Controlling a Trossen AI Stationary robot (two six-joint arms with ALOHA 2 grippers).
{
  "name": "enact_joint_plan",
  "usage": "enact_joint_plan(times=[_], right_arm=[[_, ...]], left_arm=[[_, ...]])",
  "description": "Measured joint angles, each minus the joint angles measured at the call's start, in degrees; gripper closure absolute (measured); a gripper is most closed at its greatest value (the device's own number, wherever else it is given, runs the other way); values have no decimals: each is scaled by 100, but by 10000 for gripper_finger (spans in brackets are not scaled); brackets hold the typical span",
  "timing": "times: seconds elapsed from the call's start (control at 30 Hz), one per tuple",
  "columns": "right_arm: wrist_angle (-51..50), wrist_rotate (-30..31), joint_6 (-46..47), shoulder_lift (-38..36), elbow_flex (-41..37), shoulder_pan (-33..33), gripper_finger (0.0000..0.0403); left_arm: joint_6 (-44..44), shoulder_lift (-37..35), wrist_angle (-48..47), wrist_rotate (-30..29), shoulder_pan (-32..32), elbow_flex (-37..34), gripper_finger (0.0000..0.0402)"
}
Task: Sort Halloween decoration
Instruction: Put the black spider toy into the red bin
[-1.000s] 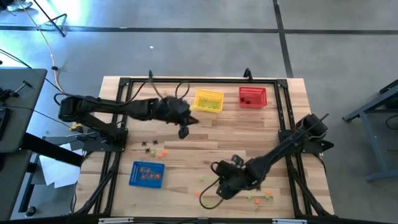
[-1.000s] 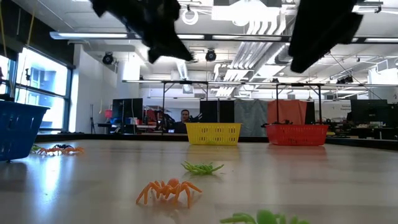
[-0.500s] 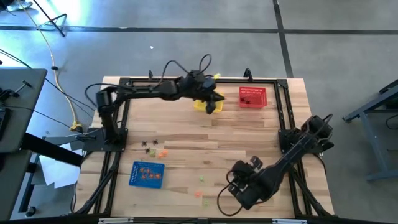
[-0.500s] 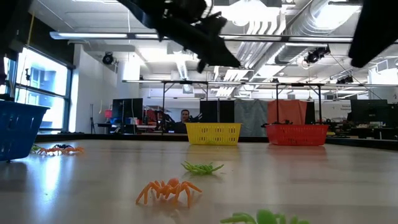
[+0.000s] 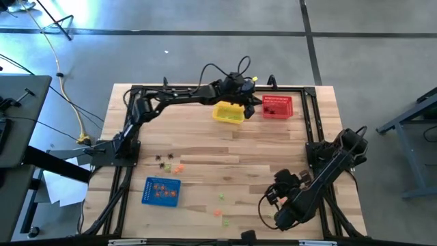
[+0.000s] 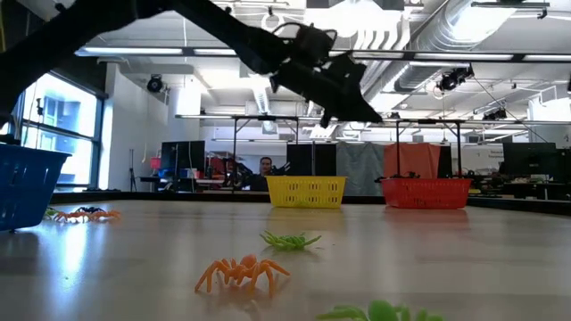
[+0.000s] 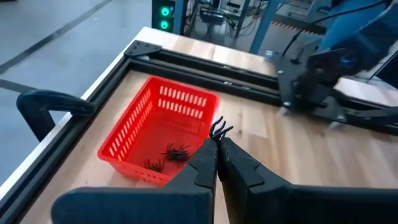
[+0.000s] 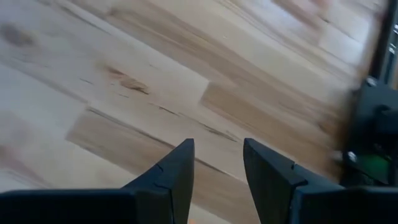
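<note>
The left gripper is hanging over the far edge of the pale wooden plank bench, jaws pressed together on a tiny black plastic spider, whose legs are poking out past the tips. Just ahead in the left wrist view, the red mesh plastic basket is waiting with a couple of black spiders already lying on its floor. From above, the gripper is sitting between the yellow mesh basket and the red one, not yet over red.

The risk here is a release too soon: the spider is light and springy, so it could be bouncing off the rim or landing in yellow, where the wrong colour would be mixing in. It could also be clinging to a jaw by a leg and not falling at all.

The right gripper is hovering low over bare planks at the near right of the bench, jaws standing apart with nothing between them. No trinket is showing ahead of it, so a descent here would be closing on wood.

An orange spider and a light green spider are lying loose near the front, more trinkets are lying near the blue mesh basket, which is holding orange ones.
</note>
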Motion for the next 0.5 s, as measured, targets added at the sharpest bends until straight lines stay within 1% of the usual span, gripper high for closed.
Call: enact_joint_plan(times=[0.1,0.23,0.5], right_arm=[[-123,-87,126,0,0,9,269],[-136,-87,34,0,0,-4,269],[-217,-84,-7,0,0,-21,269]], left_arm=[[-64,376,3,7,50,321,402],[-333,839,141,18,88,714,402],[-788,1516,397,40,121,1453,401]])
